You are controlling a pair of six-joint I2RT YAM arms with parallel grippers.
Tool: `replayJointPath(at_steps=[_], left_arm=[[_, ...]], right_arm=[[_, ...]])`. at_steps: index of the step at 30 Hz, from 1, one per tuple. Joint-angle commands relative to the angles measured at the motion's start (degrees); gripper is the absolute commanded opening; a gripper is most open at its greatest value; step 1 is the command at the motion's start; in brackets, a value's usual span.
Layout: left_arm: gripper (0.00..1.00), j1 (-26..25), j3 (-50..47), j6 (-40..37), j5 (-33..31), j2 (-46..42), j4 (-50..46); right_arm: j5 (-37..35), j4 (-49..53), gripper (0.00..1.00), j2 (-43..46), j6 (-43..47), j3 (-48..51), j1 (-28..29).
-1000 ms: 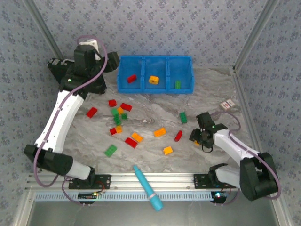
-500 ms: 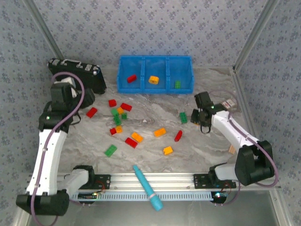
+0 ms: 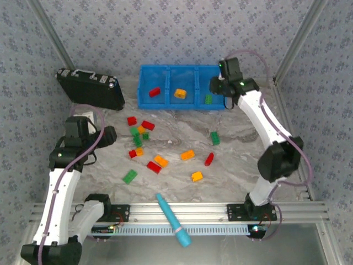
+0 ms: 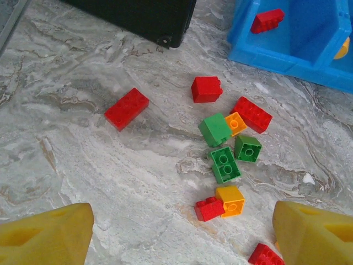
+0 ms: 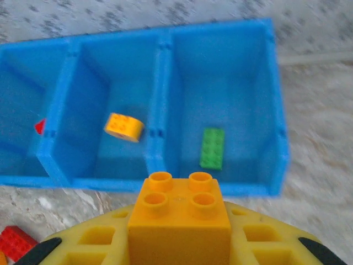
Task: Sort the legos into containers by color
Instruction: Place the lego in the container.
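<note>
Top external view: R gripper [image 3: 220, 86] is up at the blue bin [image 3: 182, 104], over the right compt or just at its edge; can't tell which from this angle. Right wrist cam: its fingers are clamped on an orange-yellow brick [image 5: 179, 214], studs up, w/ the bin ahead and higher in frame.

Bin contents, one brick per compt:
- left: red brick [image 3: 154, 92]
- middle: orange-yellow piece [image 3: 180, 93]
- right: green brick [image 3: 208, 99], lying flat near the front wall

L gripper [image 3: 106, 136] sits over the left part of the table [image 3: 248, 149]. Its yellow fingers [image 4: 49, 237] are wide apart, nothing between them. Left wrist cam looks down on a loose cluster [image 4: 231, 143] of red, green and orange bricks, some touching. A lone red block [image 4: 126, 109] lies apart to the left of it.

More loose bricks are spread mid-table: a green one [image 3: 214, 138] to the right, an orange one [image 3: 187, 155], a small red one [image 3: 209, 159], another orange [image 3: 197, 176] and a green [image 3: 129, 176] nearer the arm bases.

Black case [image 3: 91, 87] stands left of the bin, not touching it. Light-blue tool [image 3: 172, 220] lies across the near rail.
</note>
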State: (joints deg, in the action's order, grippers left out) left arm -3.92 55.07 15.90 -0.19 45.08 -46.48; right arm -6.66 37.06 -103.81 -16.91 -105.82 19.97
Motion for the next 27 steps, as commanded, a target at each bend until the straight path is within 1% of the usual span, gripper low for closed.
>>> replayJointPath(at_steps=[1, 4, 9, 11, 12, 16, 20, 23, 25, 27], left_arm=[[0.85, -0.52, -2.04, -3.38, 0.56, -2.03, 2.0], [0.86, -0.51, -3.48, -3.17, 0.23, -2.9, 2.45], [0.86, -0.81, -5.91, -2.83, 2.46, -4.49, 3.49], [0.86, -1.32, -6.52, -3.22, 2.3, -4.64, 3.35], [0.86, -1.5, -6.84, -3.41, 2.05, -4.78, 3.2], [0.86, -2.83, -8.55, -2.32, 0.67, -5.29, 2.91], [0.86, -3.36, -10.64, 0.45, 1.84, -5.28, 3.32], [0.86, -3.42, -11.65, 2.29, 2.47, -5.15, 4.01], [0.86, -3.37, -11.48, 2.78, 2.47, -4.74, 4.03], [0.86, -3.37, -11.3, 2.95, 2.18, -4.38, 4.1]], right_arm=[[-0.07, 0.98, 0.31, -8.84, 4.18, -8.98, 3.15], [-2.8, -0.61, 0.33, -17.22, 5.61, -16.79, 6.33], [-4.42, 7.59, 0.33, -35.09, 5.1, -40.03, 8.59], [-4.04, 9.64, 0.34, -39.65, 4.27, -45.86, 8.69], [-3.83, 9.63, 0.34, -40.92, 3.79, -46.73, 8.6], [-2.52, 5.85, 0.39, -41.61, 2.07, -41.89, 8.32], [-1.87, 3.9, 0.45, -41.61, 1.35, -37.26, 8.38], [-2.47, 2.55, 0.52, -40.41, 1.84, -33.98, 8.84], [-2.92, -0.29, 0.6, -37.98, 3.02, -29.99, 9.42], [-3.19, -1.98, 0.62, -35.91, 3.72, -27.41, 9.69]])
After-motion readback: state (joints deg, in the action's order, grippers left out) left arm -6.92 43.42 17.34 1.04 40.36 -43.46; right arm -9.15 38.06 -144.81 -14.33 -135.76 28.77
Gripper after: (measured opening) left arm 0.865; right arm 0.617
